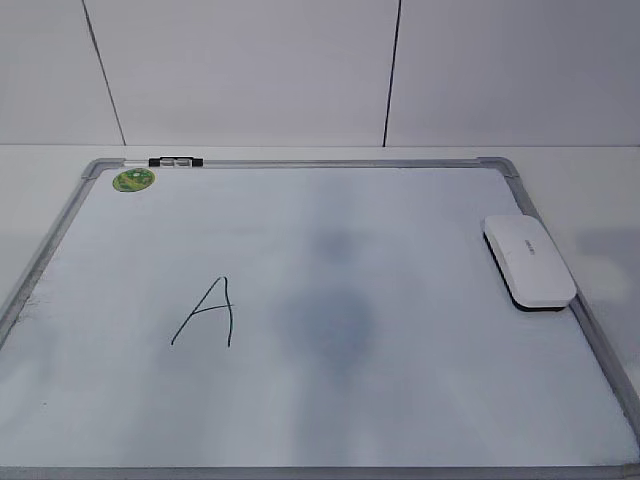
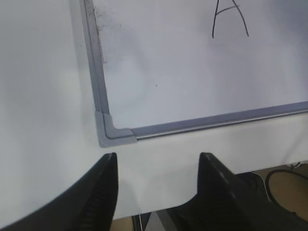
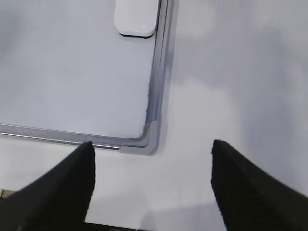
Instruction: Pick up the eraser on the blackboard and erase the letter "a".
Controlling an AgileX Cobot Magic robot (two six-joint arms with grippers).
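Observation:
The eraser (image 1: 528, 260), a flat white block with a dark underside, lies on the right edge of the blackboard (image 1: 300, 163), a white board in a grey frame. Its near end shows in the right wrist view (image 3: 136, 18). No small lowercase "a" shows in any view; only a large capital "A" (image 1: 207, 312) in black marker is on the board, also in the left wrist view (image 2: 230, 17). My left gripper (image 2: 159, 156) is open and empty over the table by the board's near left corner (image 2: 115, 132). My right gripper (image 3: 152, 143) is open and empty by the near right corner (image 3: 156, 96). Neither gripper shows in the exterior view.
A green round sticker (image 1: 134, 180) is in the board's far left corner, with a black marker (image 1: 175, 161) on the far frame beside it. A faint grey patch (image 1: 330, 320) lies mid-board. The white table (image 1: 600, 190) surrounds the board; a cable (image 2: 284, 180) hangs past its front edge.

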